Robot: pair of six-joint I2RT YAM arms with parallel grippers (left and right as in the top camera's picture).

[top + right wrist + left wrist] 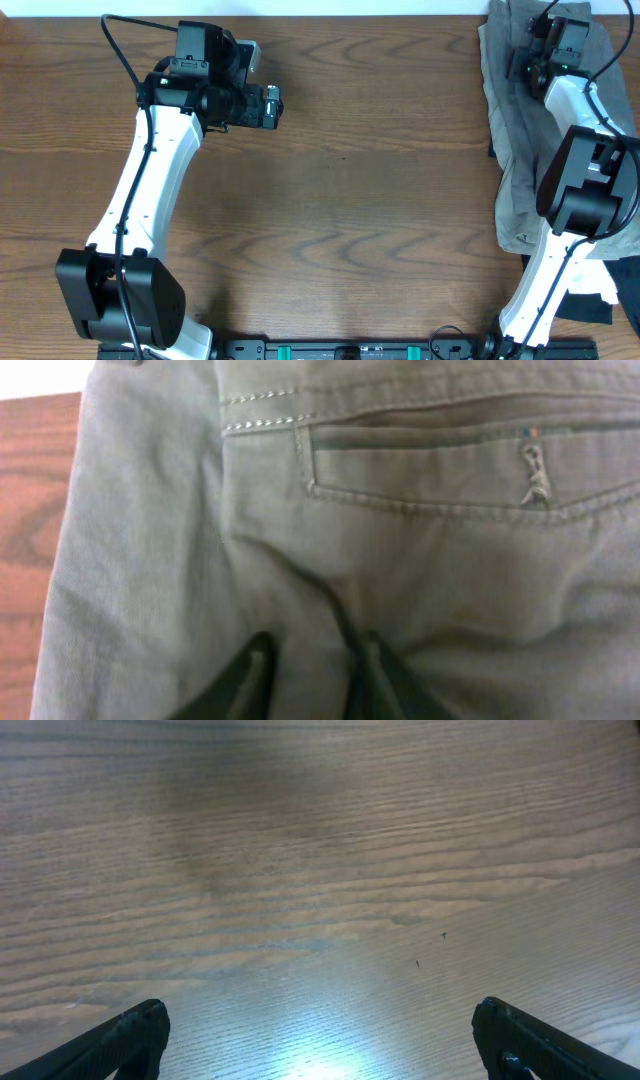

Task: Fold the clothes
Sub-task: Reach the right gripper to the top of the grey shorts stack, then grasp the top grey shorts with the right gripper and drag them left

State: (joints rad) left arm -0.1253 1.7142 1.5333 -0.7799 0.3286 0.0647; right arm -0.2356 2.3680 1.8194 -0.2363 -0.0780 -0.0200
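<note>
R gripper [313, 650] fingers show at bottom centre of the right wrist view, nearly together w/ a ridge of the grey shorts [300, 550] nipped btwn them, and a stitched pocket [450, 460] at upper right. In the overhead view the shorts lie mostly flat along the right edge of the wood table [380, 220], partly under the R arm. L gripper [320, 1015] hangs over the tabletop at overhead's upper left, jaws spread wide

Shorts [400, 580]: matt wrinkled cloth; table [320, 870]: wood-grain, slight sheen.
</note>
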